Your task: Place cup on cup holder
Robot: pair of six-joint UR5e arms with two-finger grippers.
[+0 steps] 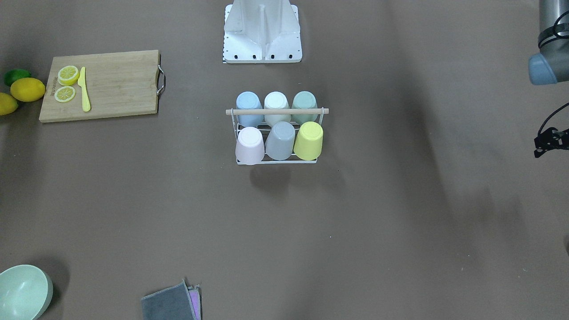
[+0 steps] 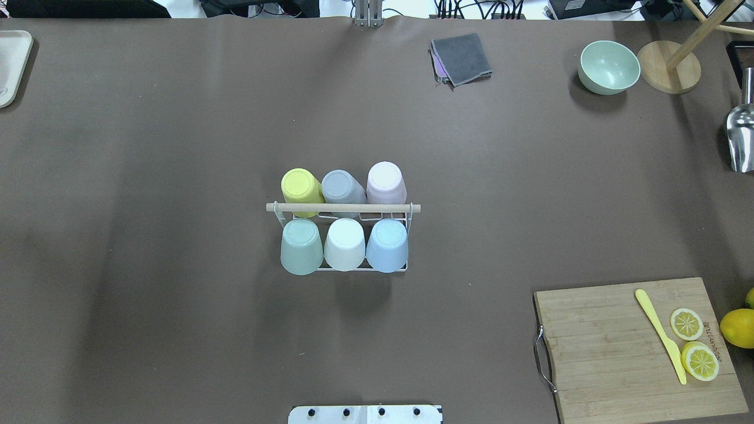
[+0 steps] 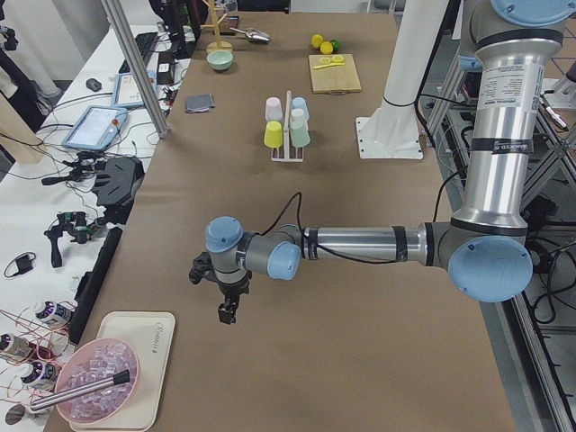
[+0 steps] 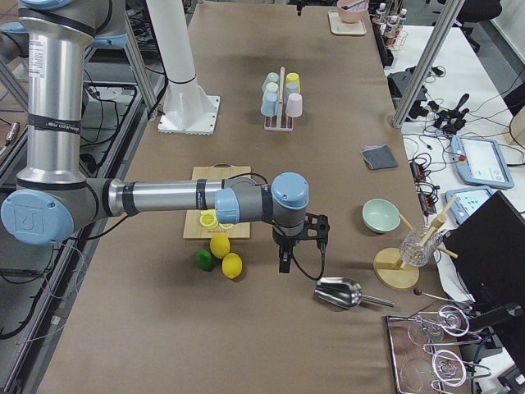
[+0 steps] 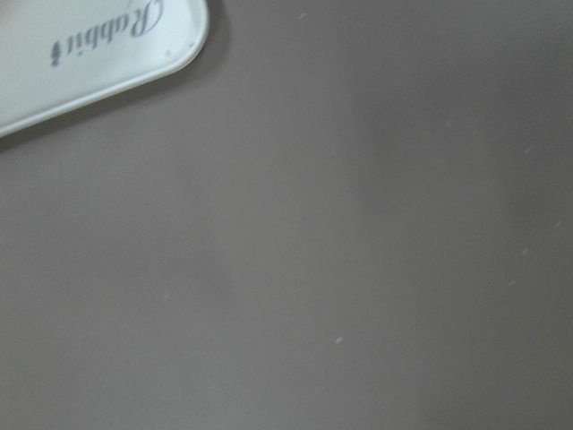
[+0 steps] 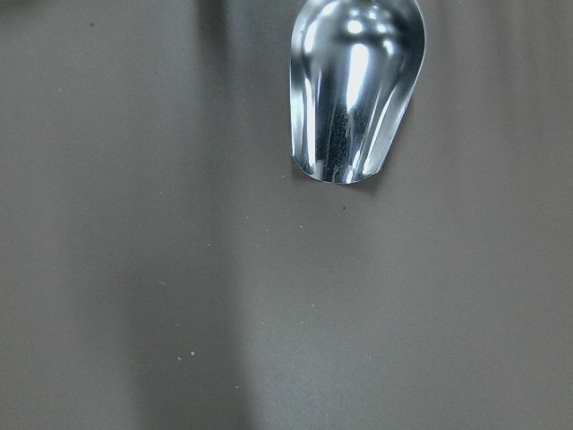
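Note:
The cup holder (image 2: 343,207), a white wire rack with a wooden dowel across its top, stands mid-table and also shows in the front view (image 1: 277,111). Several cups sit upside down on its prongs in two rows: yellow (image 2: 300,187), grey (image 2: 343,187), pink (image 2: 386,182), green (image 2: 301,247), white (image 2: 344,244) and blue (image 2: 387,245). My left gripper (image 3: 225,310) hangs over bare table far to the left, near a white tray. My right gripper (image 4: 284,264) hangs far to the right, near a metal scoop. I cannot tell whether either is open or shut. No cup is in either.
A cutting board (image 2: 607,347) carries lemon slices and a yellow knife, with lemons (image 1: 26,89) beside it. A green bowl (image 2: 608,66), a grey cloth (image 2: 462,58), a metal scoop (image 6: 356,85), a wooden stand (image 2: 668,66) and a white tray (image 5: 89,45) lie around the edges.

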